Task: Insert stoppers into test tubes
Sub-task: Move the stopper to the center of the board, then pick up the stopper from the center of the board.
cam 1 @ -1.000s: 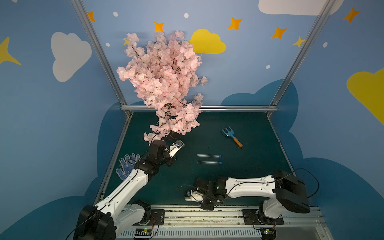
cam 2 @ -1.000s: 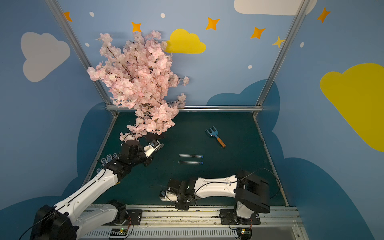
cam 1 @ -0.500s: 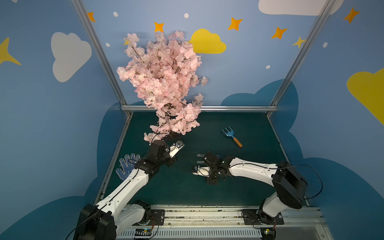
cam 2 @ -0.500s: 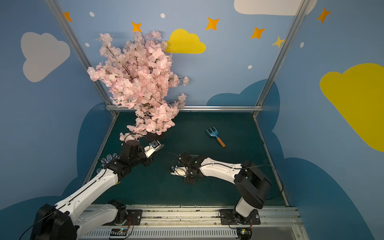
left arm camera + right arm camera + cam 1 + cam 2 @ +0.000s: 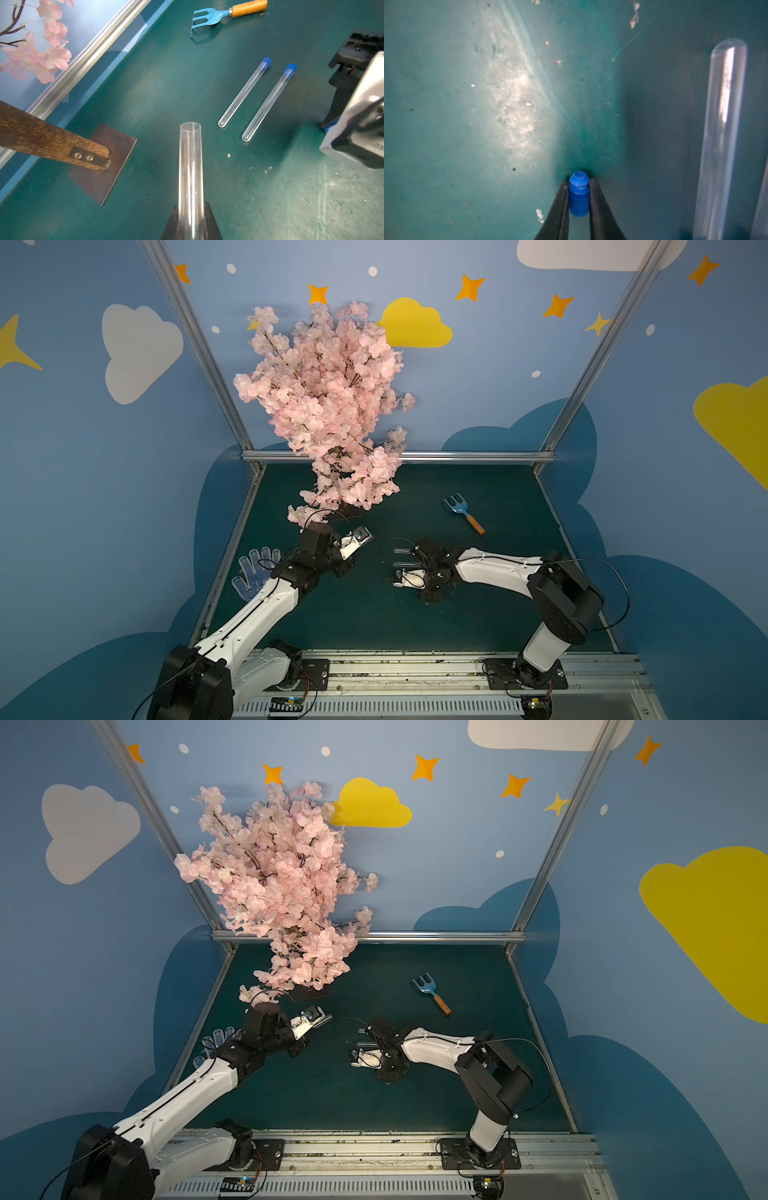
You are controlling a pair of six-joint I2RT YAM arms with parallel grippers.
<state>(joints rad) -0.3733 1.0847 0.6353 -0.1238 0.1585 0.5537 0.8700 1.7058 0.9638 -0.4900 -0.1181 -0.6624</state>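
Observation:
My left gripper [image 5: 190,207] is shut on a clear test tube [image 5: 190,166], whose open end points away from it over the green mat. In both top views this gripper [image 5: 360,537] hangs near the tree's foot. Two more test tubes [image 5: 244,91] [image 5: 270,101] lie side by side on the mat, each with a blue stopper [image 5: 266,61] [image 5: 291,67] in its mouth. My right gripper [image 5: 579,182] is shut on a third blue stopper [image 5: 579,193], low over the mat. It [image 5: 399,576] sits just in front of the lying tubes, one tube [image 5: 720,135] right beside it.
A blue garden fork [image 5: 463,514] with an orange handle lies at the back right. The pink blossom tree [image 5: 328,406] leans over the back left, its trunk on a metal plate [image 5: 104,164]. A dotted glove [image 5: 253,572] lies by the left wall.
The right arm has swung from the front edge in to the middle of the mat beside the lying tubes, and has hardly moved since. The left arm has stayed put with its tube.

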